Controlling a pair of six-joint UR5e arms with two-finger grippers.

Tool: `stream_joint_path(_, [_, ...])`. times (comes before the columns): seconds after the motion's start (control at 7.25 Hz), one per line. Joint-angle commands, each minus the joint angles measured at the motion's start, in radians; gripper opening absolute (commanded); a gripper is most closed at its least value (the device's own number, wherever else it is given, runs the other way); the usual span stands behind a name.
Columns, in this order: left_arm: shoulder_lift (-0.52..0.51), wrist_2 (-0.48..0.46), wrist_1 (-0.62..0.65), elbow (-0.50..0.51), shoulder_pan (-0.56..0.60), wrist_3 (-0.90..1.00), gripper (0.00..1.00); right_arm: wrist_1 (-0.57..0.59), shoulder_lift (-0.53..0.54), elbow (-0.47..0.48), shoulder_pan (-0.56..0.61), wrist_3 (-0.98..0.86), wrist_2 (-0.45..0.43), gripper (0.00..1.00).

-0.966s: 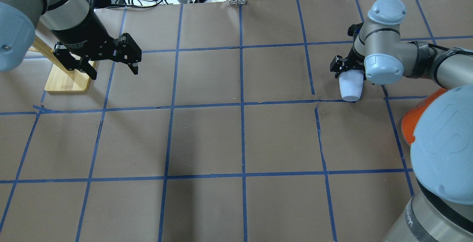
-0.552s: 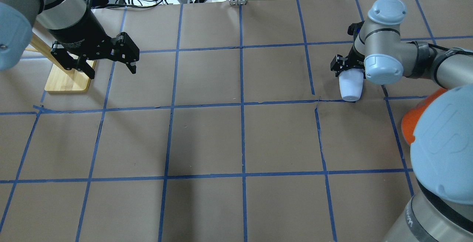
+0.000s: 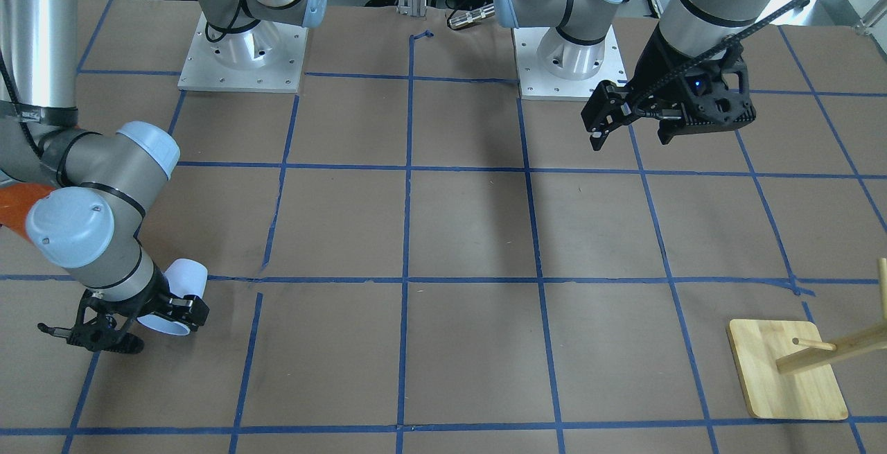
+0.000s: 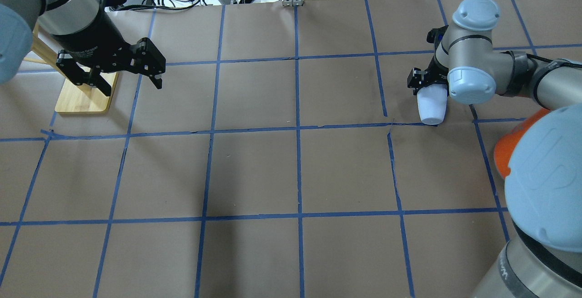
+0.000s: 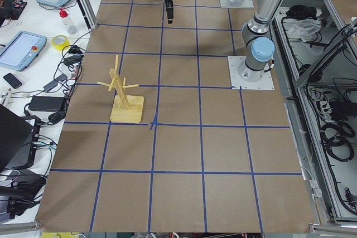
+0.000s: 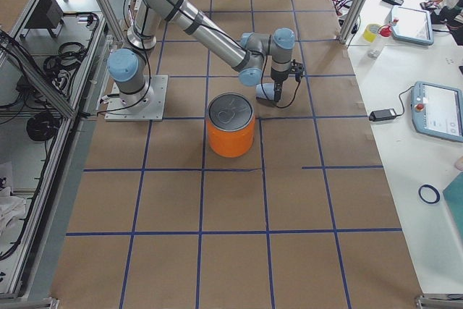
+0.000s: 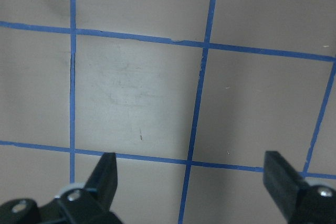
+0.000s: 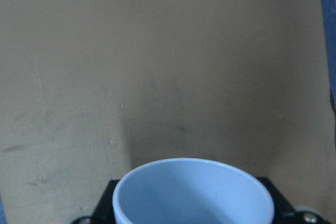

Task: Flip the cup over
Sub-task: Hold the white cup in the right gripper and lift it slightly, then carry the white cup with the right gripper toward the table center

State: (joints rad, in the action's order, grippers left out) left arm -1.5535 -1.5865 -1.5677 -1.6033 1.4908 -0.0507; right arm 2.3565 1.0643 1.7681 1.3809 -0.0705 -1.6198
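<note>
Right gripper (image 3: pixel 163 328): jaws closed to rim width on the cup (image 4: pixel 431 107), apparently clamping it, though contact is partly hidden. The cup lies sideways, mouth toward the wrist and base projecting beyond the fingertips, which leaves room to rotate it. Left gripper (image 4: pixel 132 88): wide open, empty, held well apart to avoid interference.

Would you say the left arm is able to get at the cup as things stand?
Probably not easily: the cup sits in the right gripper, far across the table from the open left gripper.

left gripper (image 4: pixel 132 88): aloft, jaws wide | right gripper (image 3: pixel 163 327): low, tilted, apparently clamped on cup (image 3: pixel 186 275)
</note>
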Motion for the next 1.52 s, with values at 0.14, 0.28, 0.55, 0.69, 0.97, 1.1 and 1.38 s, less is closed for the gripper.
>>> stream_joint_path(0.14, [0.003, -0.001, 0.000, -0.001, -0.009, 0.000, 1.00, -0.008, 0.019, 0.004, 0.001, -0.098, 0.006, 0.00])
stream_joint_path(0.28, [0.003, -0.001, 0.000, -0.001, -0.009, 0.000, 1.00, -0.013, 0.040, 0.010, 0.001, -0.101, 0.009, 0.00])
stream_joint_path(0.55, [0.003, -0.001, 0.000, -0.001, -0.009, 0.000, 1.00, -0.017, 0.084, 0.017, 0.045, -0.124, 0.073, 0.00])
stream_joint_path(0.69, [0.004, -0.001, 0.000, -0.001, -0.009, 0.000, 1.00, -0.016, 0.115, 0.017, 0.109, -0.149, 0.099, 0.00])
stream_joint_path(0.97, [0.004, -0.001, 0.000, 0.002, -0.015, 0.000, 1.00, -0.017, 0.117, 0.016, 0.220, -0.164, 0.101, 0.00])
stream_joint_path(1.1, [0.004, 0.000, 0.000, 0.005, -0.036, 0.008, 1.00, -0.017, 0.109, 0.004, 0.281, -0.196, 0.125, 0.00])
stream_joint_path(1.38, [0.006, -0.001, 0.014, 0.010, -0.066, 0.063, 1.00, -0.048, 0.111, -0.001, 0.374, -0.248, 0.113, 0.00])
